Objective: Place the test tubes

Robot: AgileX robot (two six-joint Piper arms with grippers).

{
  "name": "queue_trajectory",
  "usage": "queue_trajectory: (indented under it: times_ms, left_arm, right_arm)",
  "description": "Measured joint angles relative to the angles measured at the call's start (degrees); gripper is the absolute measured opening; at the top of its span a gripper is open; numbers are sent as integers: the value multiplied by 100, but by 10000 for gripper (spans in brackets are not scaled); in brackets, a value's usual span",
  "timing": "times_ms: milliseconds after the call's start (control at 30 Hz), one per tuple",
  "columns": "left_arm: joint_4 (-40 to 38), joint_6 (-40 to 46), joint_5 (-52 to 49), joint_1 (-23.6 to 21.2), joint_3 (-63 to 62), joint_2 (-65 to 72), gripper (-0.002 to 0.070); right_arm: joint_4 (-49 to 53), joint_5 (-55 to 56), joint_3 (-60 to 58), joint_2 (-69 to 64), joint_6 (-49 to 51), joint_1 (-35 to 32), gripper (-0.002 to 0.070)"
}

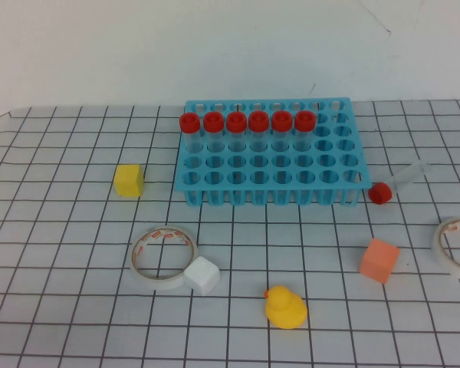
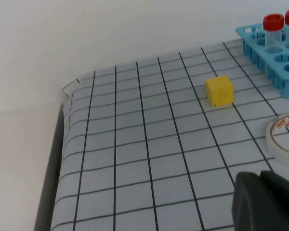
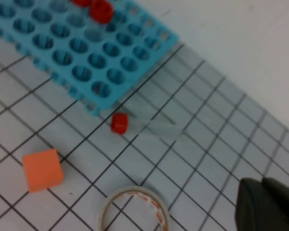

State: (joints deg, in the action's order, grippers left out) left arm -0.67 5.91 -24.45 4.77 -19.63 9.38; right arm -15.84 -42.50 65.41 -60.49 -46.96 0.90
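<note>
A blue test tube rack [image 1: 268,196] stands at the middle back of the table. Several red-capped tubes [image 1: 258,121] stand upright in its second row from the back. One loose red-capped tube [image 1: 399,182] lies on the table just right of the rack; it also shows as the loose tube [image 3: 149,127] in the right wrist view. Neither arm appears in the high view. My left gripper [image 2: 260,177] is shut and empty above the left part of the table. My right gripper [image 3: 261,183] is shut and empty, well clear of the lying tube.
A yellow cube [image 1: 128,180] sits left of the rack. A tape roll [image 1: 164,257], a white cube [image 1: 201,274] and a yellow duck [image 1: 284,307] lie near the front. An orange cube [image 1: 379,259] and a second tape roll [image 1: 458,247] are at the right.
</note>
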Motion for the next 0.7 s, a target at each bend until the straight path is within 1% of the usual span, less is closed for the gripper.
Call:
queue_trajectory:
  times_ms: [133, 167, 233, 400, 467, 500, 567, 667, 700]
  left_arm:
    - [0, 60, -329, 0, 0, 0, -1]
    - [0, 101, -385, 0, 0, 0, -1]
    - [0, 101, -407, 0, 0, 0, -1]
    - [0, 106, -293, 0, 170, 0, -1]
    - [0, 106, -154, 0, 297, 0, -1]
    - [0, 106, -52, 0, 368, 0, -1]
    - [0, 106, 161, 0, 478, 0, -1]
    - [0, 106, 314, 0, 594, 0, -1]
    - [0, 106, 346, 0, 607, 0, -1]
  right_arm:
    - [-110, -182, 440, -1092, -705, 53, -1]
    - [-119, -358, 657, -1556, -1164, 51, -1]
    - [-119, -603, 892, -2048, -1626, 51, -1]
    - [-119, -824, 1324, -3042, -2413, 51, -1]
    - [-108, -822, 1468, -3366, -2739, 51, 12]
    - [-97, -793, 1539, -3538, -2891, 51, 30]
    - [-21, -729, 1670, -3839, -3104, 51, 89]
    - [225, -588, 1917, -4278, -3227, 90, 253]
    - [291, -574, 2010, -4422, -3237, 105, 325]
